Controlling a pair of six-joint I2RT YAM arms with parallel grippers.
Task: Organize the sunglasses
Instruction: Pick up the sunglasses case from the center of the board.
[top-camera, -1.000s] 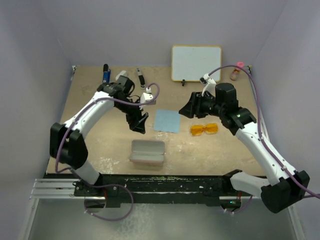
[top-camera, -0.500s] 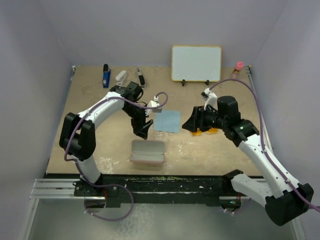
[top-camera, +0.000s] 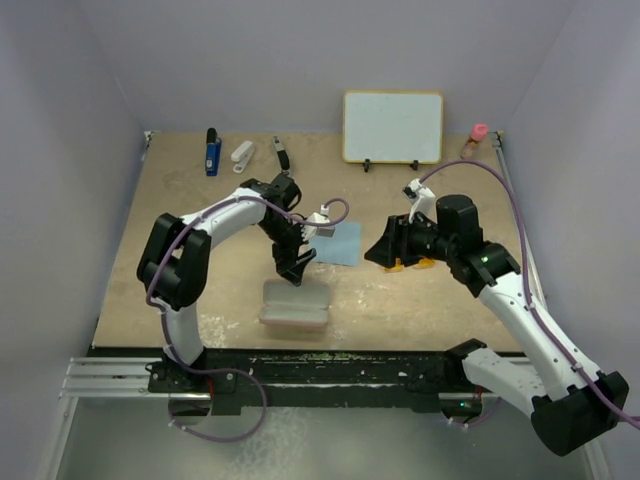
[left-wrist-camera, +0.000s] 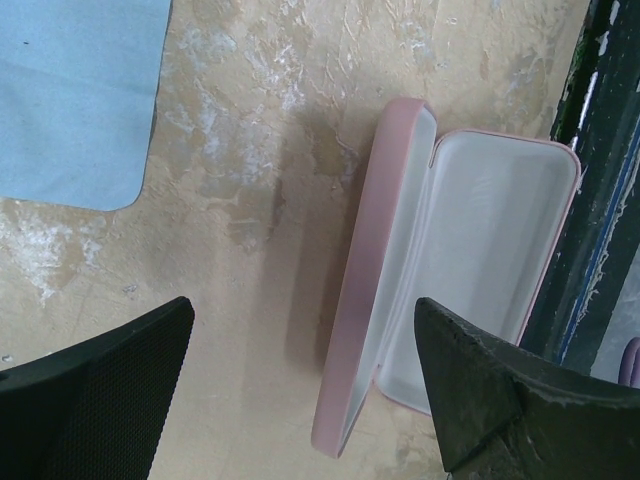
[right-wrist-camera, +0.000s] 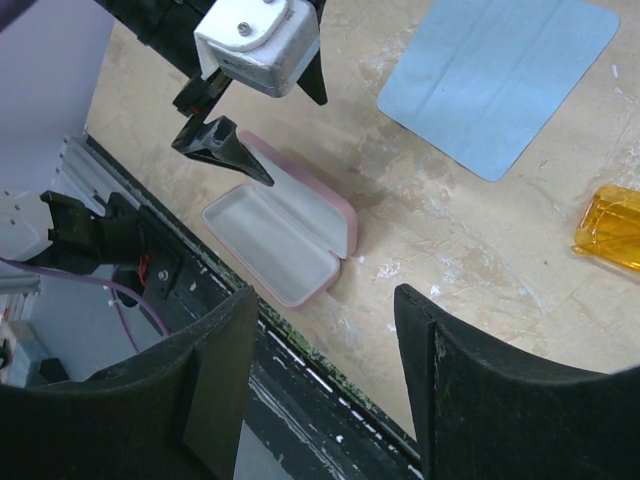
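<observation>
Sunglasses (right-wrist-camera: 612, 228) beside blue cloth (top-camera: 338, 243); pink case (left-wrist-camera: 470, 270) open; left fingers (left-wrist-camera: 90, 400) wide, right fingers (right-wrist-camera: 480, 390) part open.

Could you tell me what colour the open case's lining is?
White lining; the left wrist view shows it best.

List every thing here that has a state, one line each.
Case: open, empty, lying on the table.
Sunglasses: on the table, not held, outside the case.
Cloth: spread flat.
Left gripper: open, above the case, holding nothing.
Right gripper: part open, holding nothing.
Whiteboard: upright, blank.
</observation>
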